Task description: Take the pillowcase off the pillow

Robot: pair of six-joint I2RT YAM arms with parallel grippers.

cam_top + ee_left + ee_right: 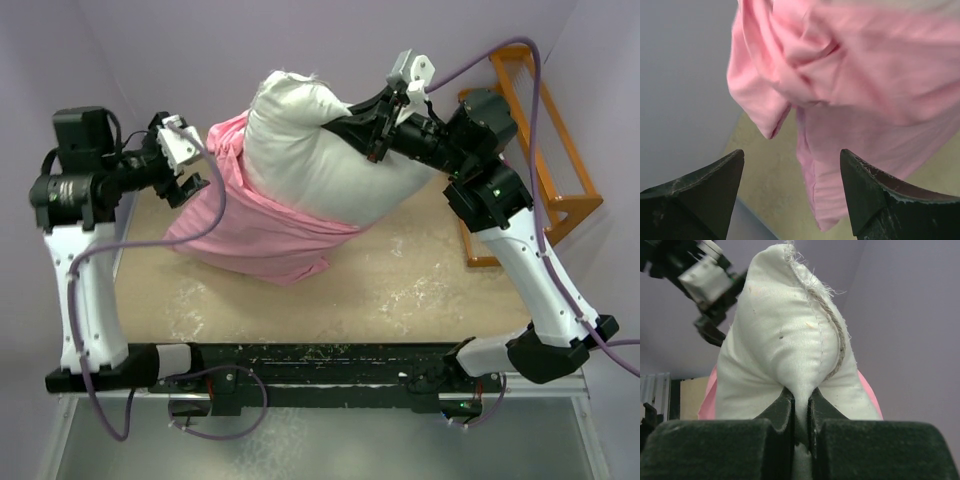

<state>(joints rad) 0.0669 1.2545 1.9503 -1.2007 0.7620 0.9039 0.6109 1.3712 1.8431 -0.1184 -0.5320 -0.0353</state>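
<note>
The white pillow (pixel 320 150) is lifted at the back of the table, its upper half bare. The pink pillowcase (pixel 255 225) still wraps its lower left part and trails onto the tabletop. My right gripper (pixel 378 128) is shut on a pinch of the pillow's white fabric (pixel 801 400) and holds it up. My left gripper (pixel 190 170) is open and empty just left of the pillowcase; in the left wrist view the pink fabric (pixel 860 80) hangs in front of and partly between its fingers (pixel 875 200).
The beige tabletop (pixel 400 290) lies under the cloth. An orange wooden rack (pixel 545 150) stands at the right behind my right arm. Purple walls close the back and sides. The left table edge (pixel 740 210) shows below my left fingers.
</note>
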